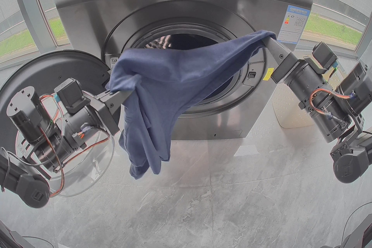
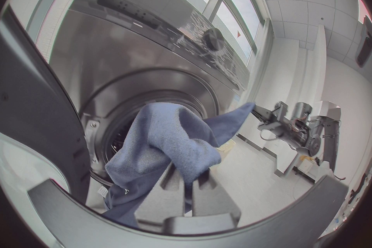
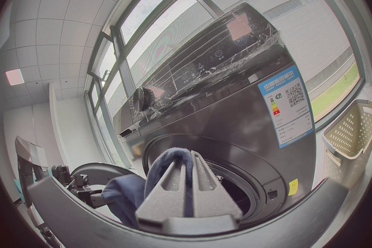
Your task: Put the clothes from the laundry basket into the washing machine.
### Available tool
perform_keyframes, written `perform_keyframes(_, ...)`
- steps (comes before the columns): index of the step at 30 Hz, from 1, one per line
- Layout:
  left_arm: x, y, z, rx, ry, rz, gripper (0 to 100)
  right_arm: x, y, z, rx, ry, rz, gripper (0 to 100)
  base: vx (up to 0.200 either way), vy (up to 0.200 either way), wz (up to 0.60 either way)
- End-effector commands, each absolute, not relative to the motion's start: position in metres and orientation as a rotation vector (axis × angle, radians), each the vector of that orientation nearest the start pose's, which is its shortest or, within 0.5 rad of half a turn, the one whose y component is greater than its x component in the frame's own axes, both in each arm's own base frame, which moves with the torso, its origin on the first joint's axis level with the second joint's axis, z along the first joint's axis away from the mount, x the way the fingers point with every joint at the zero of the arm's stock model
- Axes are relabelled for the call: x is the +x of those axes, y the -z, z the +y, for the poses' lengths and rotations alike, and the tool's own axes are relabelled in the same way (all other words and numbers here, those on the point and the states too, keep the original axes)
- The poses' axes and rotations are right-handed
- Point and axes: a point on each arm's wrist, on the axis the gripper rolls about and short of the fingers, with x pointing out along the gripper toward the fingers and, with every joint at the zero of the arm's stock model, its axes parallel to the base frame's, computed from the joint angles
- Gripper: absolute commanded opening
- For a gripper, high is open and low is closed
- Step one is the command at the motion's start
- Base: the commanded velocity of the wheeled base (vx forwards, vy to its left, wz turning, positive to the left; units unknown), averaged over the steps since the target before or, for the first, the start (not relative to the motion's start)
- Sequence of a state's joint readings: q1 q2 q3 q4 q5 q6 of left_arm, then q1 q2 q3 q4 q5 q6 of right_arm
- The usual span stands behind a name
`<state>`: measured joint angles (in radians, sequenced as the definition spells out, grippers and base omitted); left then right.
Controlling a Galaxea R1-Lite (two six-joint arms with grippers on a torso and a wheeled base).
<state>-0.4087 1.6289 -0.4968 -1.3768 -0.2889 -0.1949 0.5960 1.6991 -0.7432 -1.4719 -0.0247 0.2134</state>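
Observation:
A blue garment point(image 1: 174, 78) is stretched between both grippers in front of the washing machine's point(image 1: 186, 4) round opening point(image 1: 193, 43). My left gripper point(image 1: 126, 94) is shut on the garment's left end, from which a long fold hangs toward the floor. My right gripper point(image 1: 267, 41) is shut on its right end, at the opening's upper right rim. In the left wrist view the cloth point(image 2: 170, 140) drapes over the fingers point(image 2: 174, 179). In the right wrist view blue cloth point(image 3: 170, 159) sits pinched between the fingers point(image 3: 205, 179). The drum looks dark inside.
The machine's door point(image 1: 46, 78) stands swung open at the left, behind my left arm. A pale perforated laundry basket point(image 1: 288, 105) stands on the floor right of the machine, also seen as the basket point(image 3: 348, 136). Grey tiled floor point(image 1: 232, 190) spreads in front.

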Motion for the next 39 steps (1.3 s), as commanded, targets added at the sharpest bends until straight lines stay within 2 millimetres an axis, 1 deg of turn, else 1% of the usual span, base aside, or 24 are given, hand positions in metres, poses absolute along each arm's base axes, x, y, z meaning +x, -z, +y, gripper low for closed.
perform_keyframes(1,0.22,-0.178,-0.12,-0.198,0.785,-0.083,0,0.243,-0.257,0.162,0.368,-0.607,-0.464,0,0.0,0.0,0.0)
perform_keyframes(5,0.233,-0.149,-0.124,-0.182,0.795,0.031,0,0.248,-0.263,0.166,0.373,-0.613,-0.488,0,0.0,0.0,0.0)
perform_keyframes(7,0.235,-0.145,-0.125,-0.179,0.792,0.044,0,0.248,-0.263,0.166,0.374,-0.613,-0.489,0,0.0,0.0,0.0)
perform_keyframes(9,0.248,-0.129,-0.126,-0.175,0.773,0.097,0,0.247,-0.268,0.169,0.381,-0.626,-0.505,0,0.0,0.0,0.0)
perform_keyframes(10,0.252,-0.125,-0.126,-0.174,0.769,0.109,0,0.247,-0.269,0.17,0.383,-0.629,-0.508,0,0.0,0.0,0.0)
perform_keyframes(12,0.252,-0.125,-0.126,-0.174,0.769,0.109,0,0.247,-0.269,0.17,0.383,-0.629,-0.508,0,0.0,0.0,0.0)
perform_keyframes(13,0.265,-0.114,-0.128,-0.172,0.754,0.137,0,0.245,-0.27,0.173,0.387,-0.642,-0.509,0,0.0,0.0,0.0)
perform_keyframes(17,0.277,-0.102,-0.13,-0.145,0.744,0.153,0,0.243,-0.27,0.177,0.391,-0.657,-0.506,0,0.0,0.0,0.0)
perform_keyframes(18,0.283,-0.098,-0.13,-0.135,0.736,0.155,100,0.242,-0.27,0.178,0.392,-0.657,-0.506,0,0.0,0.0,0.0)
perform_keyframes(24,0.298,-0.084,-0.13,-0.134,0.718,0.15,100,0.242,-0.27,0.177,0.392,-0.657,-0.506,0,0.0,0.0,0.0)
perform_keyframes(28,0.308,-0.071,-0.131,-0.132,0.704,0.179,100,0.242,-0.27,0.177,0.392,-0.657,-0.505,0,0.0,0.0,0.0)
perform_keyframes(34,0.314,-0.051,-0.137,-0.12,0.716,0.201,100,0.246,-0.267,0.18,0.389,-0.658,-0.499,0,0.0,0.0,0.0)
perform_keyframes(36,0.316,-0.039,-0.141,-0.104,0.725,0.215,100,0.249,-0.265,0.183,0.387,-0.658,-0.494,0,0.0,0.0,0.0)
perform_keyframes(37,0.316,-0.039,-0.141,-0.104,0.725,0.215,100,0.249,-0.265,0.183,0.387,-0.658,-0.494,0,0.0,0.0,0.0)
perform_keyframes(38,0.32,-0.029,-0.145,-0.085,0.733,0.217,100,0.251,-0.265,0.185,0.387,-0.658,-0.493,0,0.0,0.0,0.0)
perform_keyframes(39,0.322,-0.024,-0.146,-0.077,0.735,0.219,100,0.252,-0.264,0.185,0.387,-0.658,-0.493,0,0.0,0.0,0.0)
